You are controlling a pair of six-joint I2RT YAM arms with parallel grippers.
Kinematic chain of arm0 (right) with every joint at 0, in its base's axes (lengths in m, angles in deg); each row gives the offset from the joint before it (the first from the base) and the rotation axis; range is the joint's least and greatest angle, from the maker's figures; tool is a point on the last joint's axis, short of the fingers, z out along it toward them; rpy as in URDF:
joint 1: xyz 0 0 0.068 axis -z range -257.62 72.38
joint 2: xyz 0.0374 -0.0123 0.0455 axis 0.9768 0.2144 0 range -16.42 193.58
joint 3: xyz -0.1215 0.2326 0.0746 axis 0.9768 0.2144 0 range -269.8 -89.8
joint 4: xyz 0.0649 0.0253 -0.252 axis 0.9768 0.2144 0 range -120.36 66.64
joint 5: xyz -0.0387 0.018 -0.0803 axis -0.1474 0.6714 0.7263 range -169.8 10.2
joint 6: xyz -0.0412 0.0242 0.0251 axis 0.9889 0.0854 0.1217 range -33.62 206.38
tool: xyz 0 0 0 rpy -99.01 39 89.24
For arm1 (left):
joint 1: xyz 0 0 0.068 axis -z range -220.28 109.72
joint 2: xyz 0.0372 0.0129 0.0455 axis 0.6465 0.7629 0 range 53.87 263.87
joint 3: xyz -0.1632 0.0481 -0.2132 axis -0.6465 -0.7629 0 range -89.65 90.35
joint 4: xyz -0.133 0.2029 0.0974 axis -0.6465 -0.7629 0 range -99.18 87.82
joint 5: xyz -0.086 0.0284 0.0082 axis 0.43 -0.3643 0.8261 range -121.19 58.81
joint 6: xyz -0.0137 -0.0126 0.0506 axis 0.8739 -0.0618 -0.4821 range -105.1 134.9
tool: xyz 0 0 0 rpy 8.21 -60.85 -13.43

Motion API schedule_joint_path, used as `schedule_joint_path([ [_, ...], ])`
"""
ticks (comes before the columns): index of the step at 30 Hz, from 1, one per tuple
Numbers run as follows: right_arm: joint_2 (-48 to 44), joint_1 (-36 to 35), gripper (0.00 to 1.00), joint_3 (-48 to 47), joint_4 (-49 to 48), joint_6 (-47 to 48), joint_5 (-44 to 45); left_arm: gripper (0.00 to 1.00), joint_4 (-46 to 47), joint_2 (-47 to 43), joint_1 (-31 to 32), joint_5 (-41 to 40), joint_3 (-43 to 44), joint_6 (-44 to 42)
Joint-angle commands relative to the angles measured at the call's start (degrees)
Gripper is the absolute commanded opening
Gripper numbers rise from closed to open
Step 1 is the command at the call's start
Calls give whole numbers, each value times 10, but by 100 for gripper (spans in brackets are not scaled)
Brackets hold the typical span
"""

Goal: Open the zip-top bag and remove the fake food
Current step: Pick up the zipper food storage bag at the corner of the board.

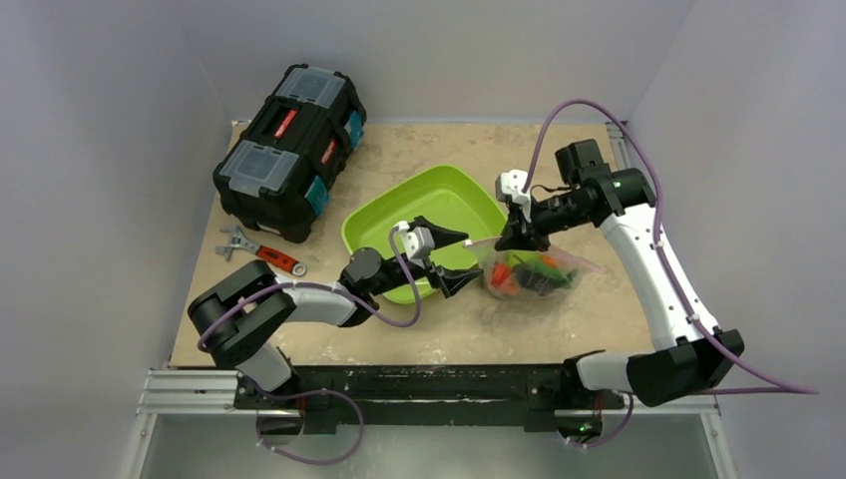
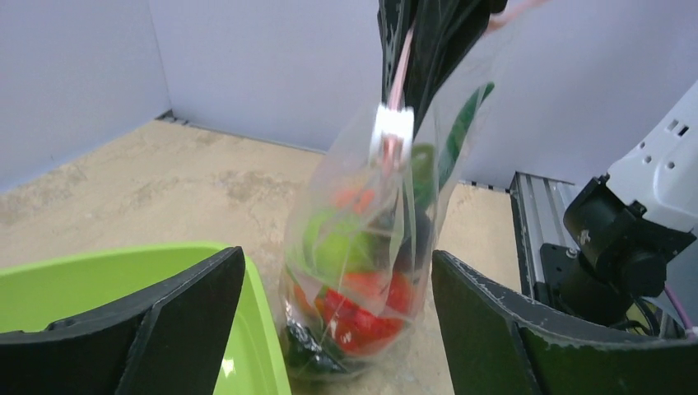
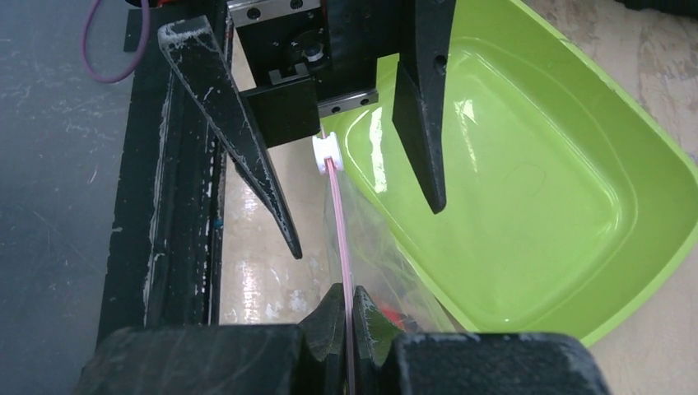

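While the zip-top bag (image 1: 547, 267) is rested on the surface (image 1: 599, 319) just beside the lime-green tray (image 1: 399, 215), its pale pink zip strip (image 3: 339, 222) is clenched between the closed jaws of the right pincer (image 3: 347, 300) and drawn upward. The left pincer (image 2: 336, 253) is spread wide and released, with one finger set on either side of the bag and its white slider (image 2: 393, 132), apart from both. The fake food (image 2: 358, 317) is seen inside the bag: red, green and dark pieces.
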State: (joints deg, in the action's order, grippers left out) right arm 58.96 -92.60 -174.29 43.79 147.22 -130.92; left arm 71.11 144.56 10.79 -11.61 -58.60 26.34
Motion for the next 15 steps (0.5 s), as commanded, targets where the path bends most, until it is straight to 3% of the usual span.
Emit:
schedule_joint_path([
  [1, -5, 0, 0, 4, 5, 14, -30, 82, 83, 3, -2, 16, 37, 11],
  [7, 1, 1, 0, 12, 0, 14, -32, 68, 80, 11, -1, 42, 53, 28],
  [9, 3, 1, 0, 10, 2, 16, -32, 48, 80, 14, -2, 50, 56, 32],
  [11, 3, 1, 0, 9, 2, 14, -29, 10, 77, 12, -2, 52, 55, 33],
  [12, 4, 0, 0, 9, 2, 12, -27, 0, 74, 8, -2, 52, 52, 32],
  [15, 10, 0, 7, 9, 4, 8, -17, 0, 53, -9, -2, 56, 49, 34],
])
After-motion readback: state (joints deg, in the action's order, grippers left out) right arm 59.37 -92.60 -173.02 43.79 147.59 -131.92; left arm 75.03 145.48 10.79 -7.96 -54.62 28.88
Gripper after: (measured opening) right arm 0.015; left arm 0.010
